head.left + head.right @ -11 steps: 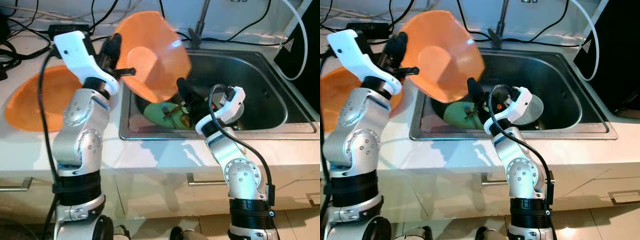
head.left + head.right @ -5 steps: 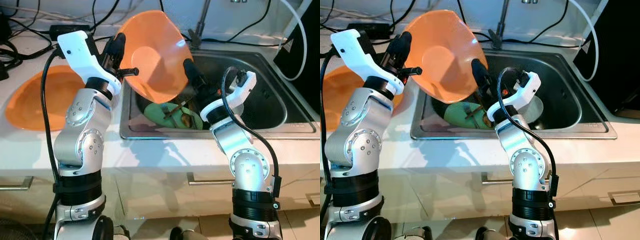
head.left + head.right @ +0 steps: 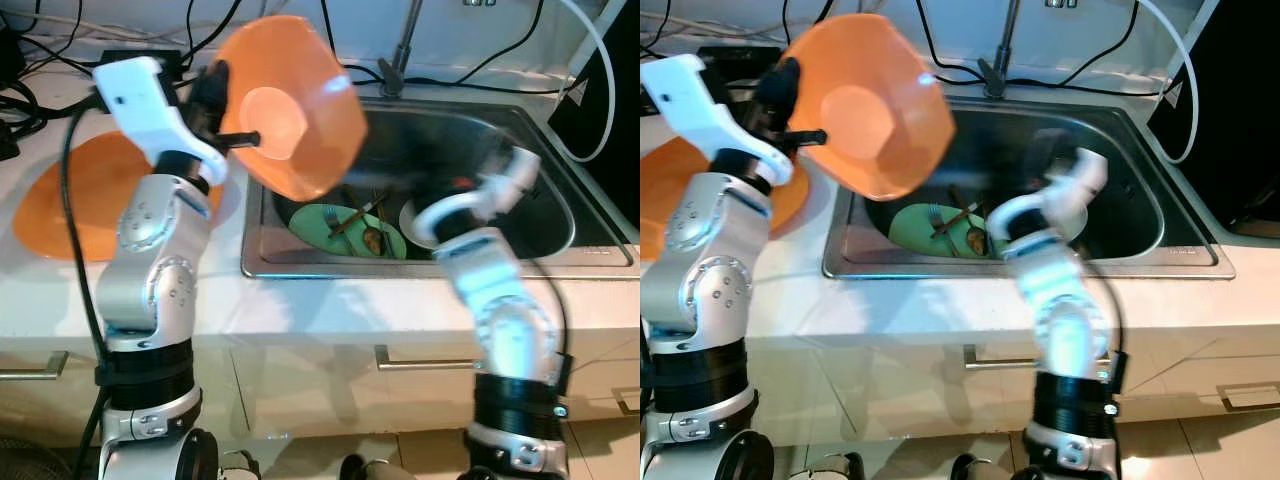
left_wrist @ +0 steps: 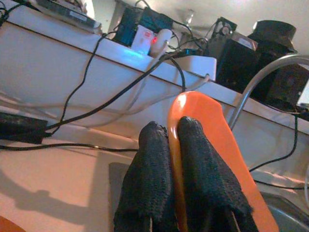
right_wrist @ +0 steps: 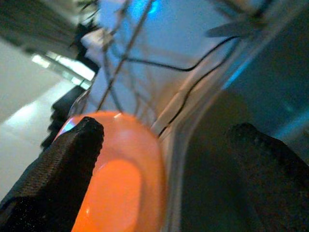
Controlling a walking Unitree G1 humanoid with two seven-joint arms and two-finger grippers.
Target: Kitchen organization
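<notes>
black cables [image 3: 210,25] behind sink, cabinet handle [image 3: 25,374] below counter

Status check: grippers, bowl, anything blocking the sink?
Left gripper shut on orange bowl rim, bowl held tilted above sink's left edge. Right gripper open, blurred, over the sink. Green plate with utensils lies below.

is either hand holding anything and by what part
The left hand pinches the orange bowl by its rim, holding it tilted above the sink's left edge. The right hand is open, holding nothing.
</notes>
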